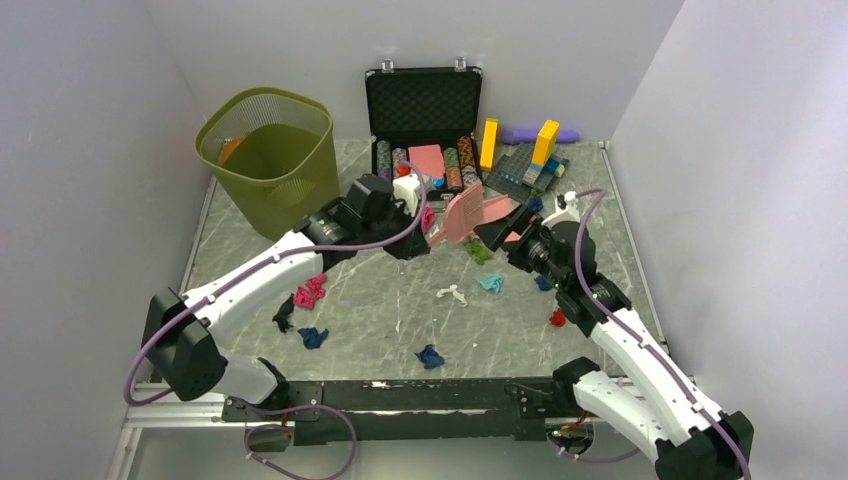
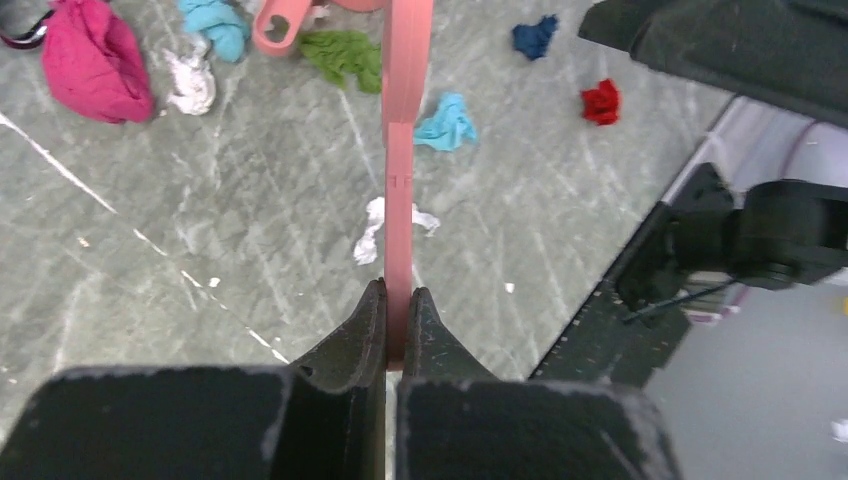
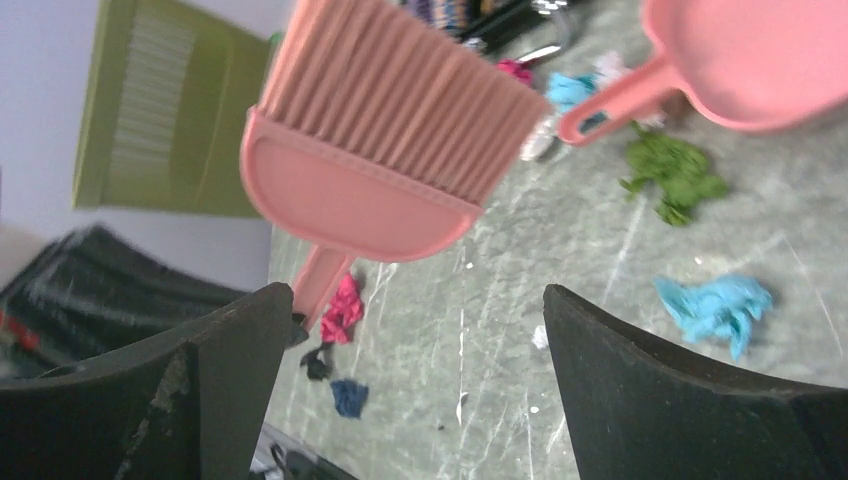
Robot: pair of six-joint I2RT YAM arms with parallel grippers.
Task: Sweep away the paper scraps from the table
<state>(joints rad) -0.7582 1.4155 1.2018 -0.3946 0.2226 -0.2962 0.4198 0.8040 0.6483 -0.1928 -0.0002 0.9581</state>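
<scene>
Left claw (image 2: 398, 300) clamped on brush (image 2: 400, 180) handle; scraps (image 2: 445, 122) ahead. Right claw (image 3: 415, 295) spread apart, brush head just ahead.

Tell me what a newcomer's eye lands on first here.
The pink brush stands out mid-table, clamped by its handle in the shut left end effector. A matching pink dustpan sits beside it, ahead of the open right end effector. Next come the bright paper scraps strewn over the marbled table, and the olive-green bin at back left.
</scene>
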